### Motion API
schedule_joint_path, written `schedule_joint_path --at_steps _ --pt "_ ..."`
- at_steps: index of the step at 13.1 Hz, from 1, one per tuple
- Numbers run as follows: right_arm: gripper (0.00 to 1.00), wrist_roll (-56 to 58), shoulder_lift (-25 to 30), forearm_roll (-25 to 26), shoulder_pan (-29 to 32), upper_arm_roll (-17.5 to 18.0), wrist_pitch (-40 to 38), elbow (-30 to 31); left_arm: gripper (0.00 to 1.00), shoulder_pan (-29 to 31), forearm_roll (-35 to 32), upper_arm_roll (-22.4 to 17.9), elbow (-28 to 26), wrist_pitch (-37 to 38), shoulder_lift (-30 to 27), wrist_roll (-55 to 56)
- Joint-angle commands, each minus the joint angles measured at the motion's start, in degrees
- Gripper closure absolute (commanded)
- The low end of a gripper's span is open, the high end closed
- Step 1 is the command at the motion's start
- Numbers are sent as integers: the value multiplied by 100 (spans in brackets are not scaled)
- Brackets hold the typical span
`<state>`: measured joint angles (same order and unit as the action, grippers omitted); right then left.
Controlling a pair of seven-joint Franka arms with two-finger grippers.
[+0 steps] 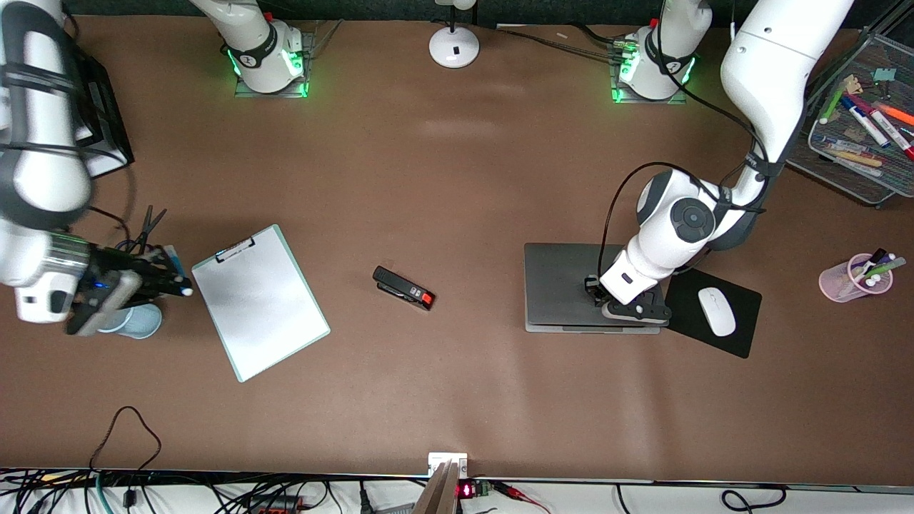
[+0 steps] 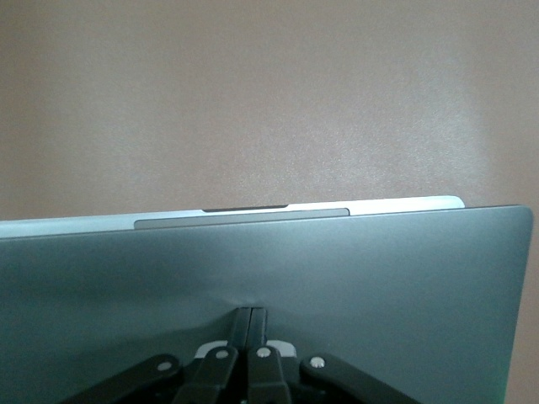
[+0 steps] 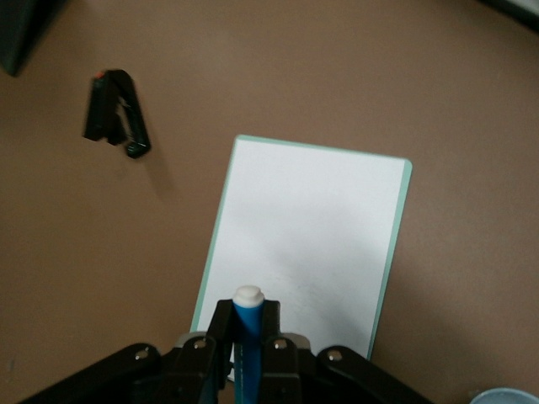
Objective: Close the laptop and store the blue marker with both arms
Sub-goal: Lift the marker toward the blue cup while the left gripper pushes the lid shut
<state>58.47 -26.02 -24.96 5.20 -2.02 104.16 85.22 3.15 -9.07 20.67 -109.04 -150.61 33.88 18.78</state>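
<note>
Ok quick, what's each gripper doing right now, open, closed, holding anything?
Left gripper: shut, empty, pressing on the nearly closed laptop lid.
Right gripper: shut on the blue marker, over the light blue cup.

A robotics lab set up as an office desk: two bolted-down arms [image 1: 260, 53], loose cables [image 1: 128, 492], a clipboard [image 1: 260, 300], stapler [image 1: 403, 288], mouse [image 1: 716, 311] and pen tray [image 1: 842, 153].
</note>
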Motion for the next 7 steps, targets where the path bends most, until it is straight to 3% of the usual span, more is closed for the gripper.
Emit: schedule_joint_path --at_steps 1,4,7 --pt "100 741 -78 -325 288 44 -649 -584 100 -33 -157 -28 155 -249 293 -15" --pt "100 2049 -87 -763 657 35 -905 -857 100 -77 -165 -97 155 -276 426 -15" --pt "100 3736 -175 -1579 1174 44 -932 -884 100 -69 -236 -115 155 -276 452 -15"
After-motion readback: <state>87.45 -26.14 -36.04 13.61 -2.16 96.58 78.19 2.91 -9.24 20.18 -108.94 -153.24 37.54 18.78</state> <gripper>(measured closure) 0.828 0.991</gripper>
